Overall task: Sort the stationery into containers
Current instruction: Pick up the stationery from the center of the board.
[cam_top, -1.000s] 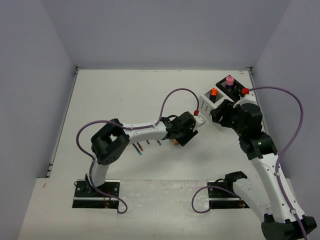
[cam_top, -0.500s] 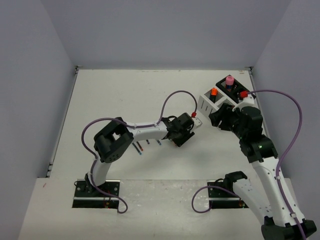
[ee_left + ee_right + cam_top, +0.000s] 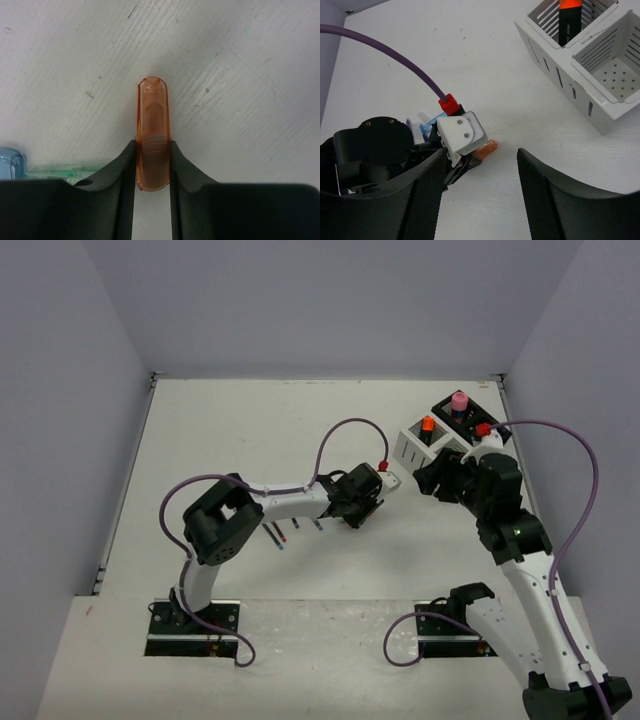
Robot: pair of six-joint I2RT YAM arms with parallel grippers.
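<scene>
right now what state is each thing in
left gripper: shut on orange highlighter
right gripper: open, empty
white box: upright, orange-capped highlighter standing in one compartment, other looks empty
black box: upright, pink cylinder standing inside
pens: lying loose on table

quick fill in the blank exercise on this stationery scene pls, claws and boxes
1. The left claw is shut on a highlighter whose colour is ____.
2. The right claw is open and holds ____.
3. The box holding the pink cylinder is coloured ____.
4. In the white box, the number of empty compartments is ____.

Missing words: orange; nothing; black; one
</scene>
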